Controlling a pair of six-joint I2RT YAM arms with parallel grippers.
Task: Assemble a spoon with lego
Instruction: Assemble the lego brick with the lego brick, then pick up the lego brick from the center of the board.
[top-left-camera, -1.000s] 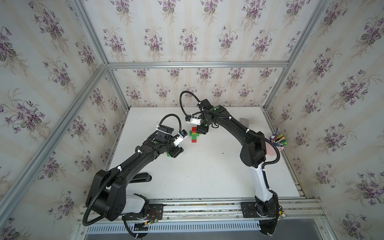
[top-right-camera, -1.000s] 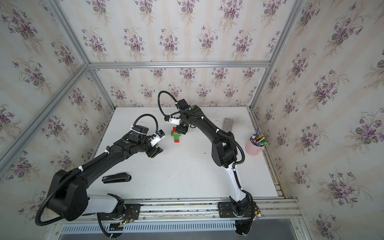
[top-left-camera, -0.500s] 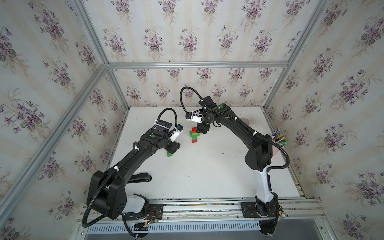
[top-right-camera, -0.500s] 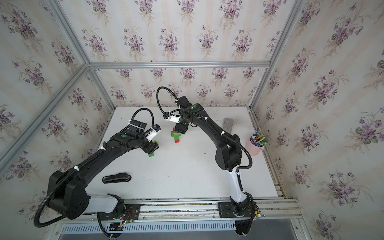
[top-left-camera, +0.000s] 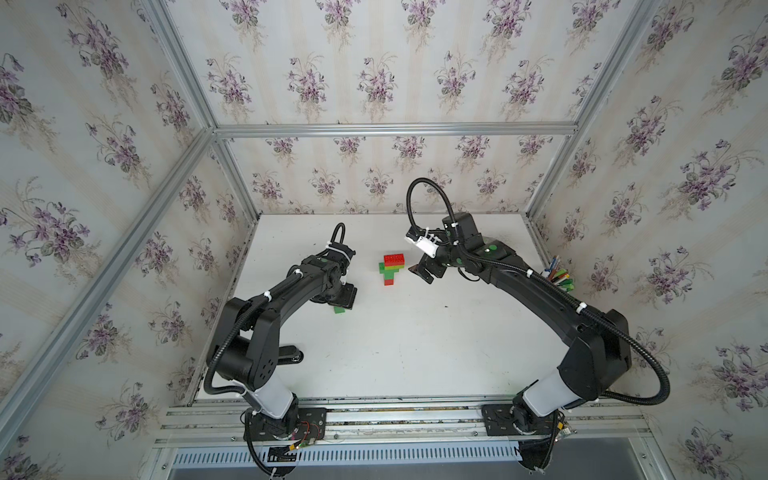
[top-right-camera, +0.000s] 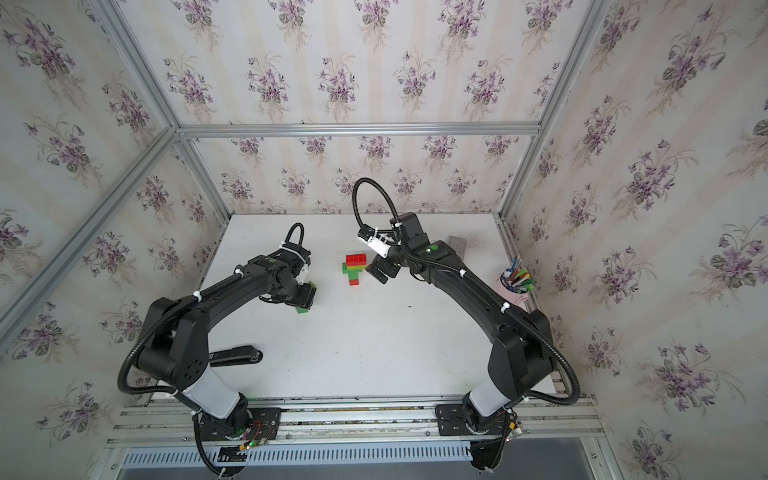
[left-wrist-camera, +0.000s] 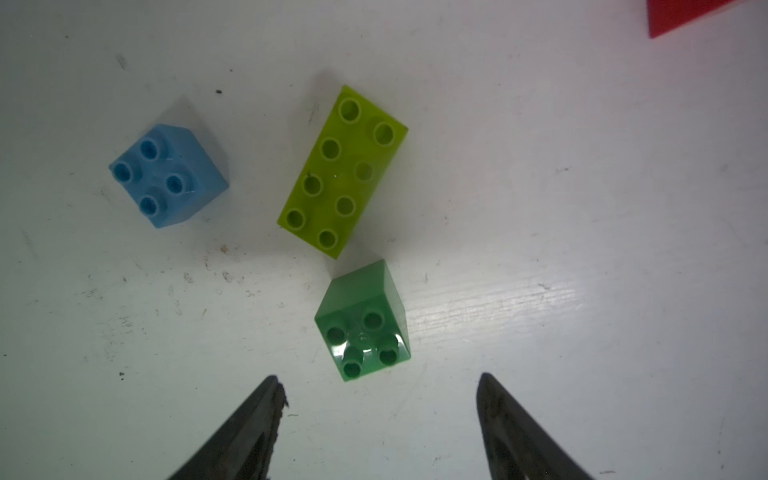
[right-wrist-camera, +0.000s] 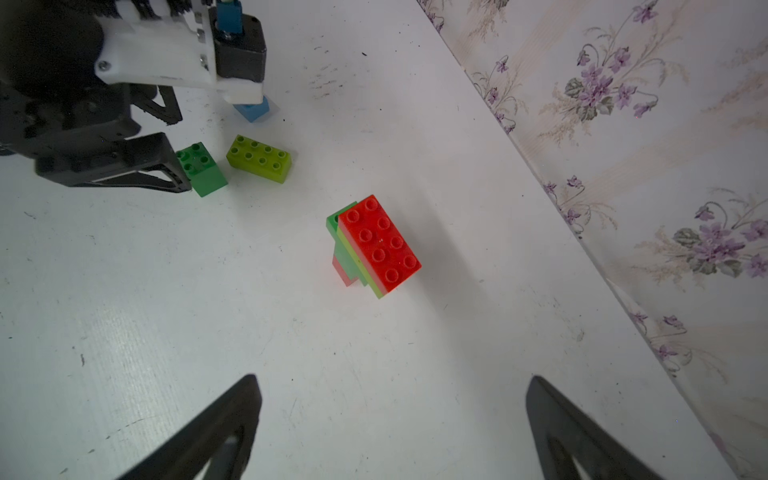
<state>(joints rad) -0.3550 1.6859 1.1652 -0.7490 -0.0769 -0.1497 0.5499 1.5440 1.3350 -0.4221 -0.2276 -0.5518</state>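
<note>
Tabletop (top-left-camera: 415, 353), white and scuffed, within floral-papered walls (top-left-camera: 374, 75); left pincer (left-wrist-camera: 376, 378) and right pincer (right-wrist-camera: 390, 378) gape, empty.

In both top views the left arm (top-left-camera: 291, 286) hides the lime brick (left-wrist-camera: 343, 172) and blue brick (left-wrist-camera: 168, 176); only a corner of the green brick (top-left-camera: 340, 309) shows; the left wrist view's edge cuts the spoon (left-wrist-camera: 673, 14) to a red corner.
</note>
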